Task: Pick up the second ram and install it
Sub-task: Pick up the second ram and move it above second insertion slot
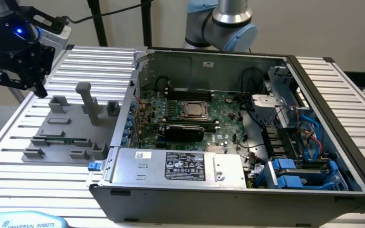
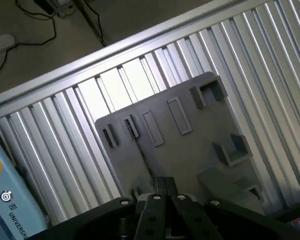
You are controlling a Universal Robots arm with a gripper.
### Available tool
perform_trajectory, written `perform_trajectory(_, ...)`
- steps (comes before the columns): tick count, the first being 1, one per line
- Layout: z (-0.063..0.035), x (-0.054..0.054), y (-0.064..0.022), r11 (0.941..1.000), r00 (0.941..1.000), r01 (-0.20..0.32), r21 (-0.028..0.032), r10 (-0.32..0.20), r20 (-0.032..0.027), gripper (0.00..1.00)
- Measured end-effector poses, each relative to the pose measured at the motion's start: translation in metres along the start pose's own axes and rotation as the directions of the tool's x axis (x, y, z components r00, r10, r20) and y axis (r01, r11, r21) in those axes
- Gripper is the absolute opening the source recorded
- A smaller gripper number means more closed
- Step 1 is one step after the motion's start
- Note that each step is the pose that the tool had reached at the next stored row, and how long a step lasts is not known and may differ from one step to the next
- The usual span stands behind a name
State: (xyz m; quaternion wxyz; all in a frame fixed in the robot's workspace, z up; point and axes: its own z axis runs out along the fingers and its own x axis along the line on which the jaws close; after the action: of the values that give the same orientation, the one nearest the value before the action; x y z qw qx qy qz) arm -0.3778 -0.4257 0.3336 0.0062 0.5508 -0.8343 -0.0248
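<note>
The second ram (image 1: pixel 59 140) is a thin green stick standing on edge in holders at the near side of the grey tray (image 1: pixel 55 152), at the exterior view's left. From the wrist view it appears edge-on as a thin dark line (image 2: pixel 141 152) across the tray (image 2: pixel 190 150). My gripper (image 1: pixel 38 88) hangs high above the tray, well clear of the ram. Its black fingers (image 2: pixel 160 189) are pressed together and hold nothing. The open computer case (image 1: pixel 233 190) holds the motherboard, with long black slots (image 1: pixel 192 95) beside the CPU socket (image 1: pixel 195 110).
A tall grey post (image 1: pixel 87 102) and small blocks rise from the tray. The case's metal wall (image 1: pixel 129 109) stands between tray and motherboard. A power supply (image 1: pixel 176 166) and blue drive bays (image 1: pixel 296 173) fill the case's near side. A teach pendant (image 1: pixel 24 221) lies at the table's front.
</note>
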Motion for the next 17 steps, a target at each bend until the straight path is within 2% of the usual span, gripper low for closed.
perform_trajectory(5, 0.0018, 0.000, -0.0001, 0.9958, 0.9958, 0.091, -0.0016, -0.091, -0.0043, 0.11)
perform_trajectory(10, 0.0037, 0.000, -0.0002, 0.9835, 0.9835, 0.181, -0.0017, -0.181, -0.0079, 0.11)
perform_trajectory(17, 0.0105, 0.000, -0.0005, 0.9620, 0.9620, 0.273, 0.0116, -0.273, -0.0095, 0.11)
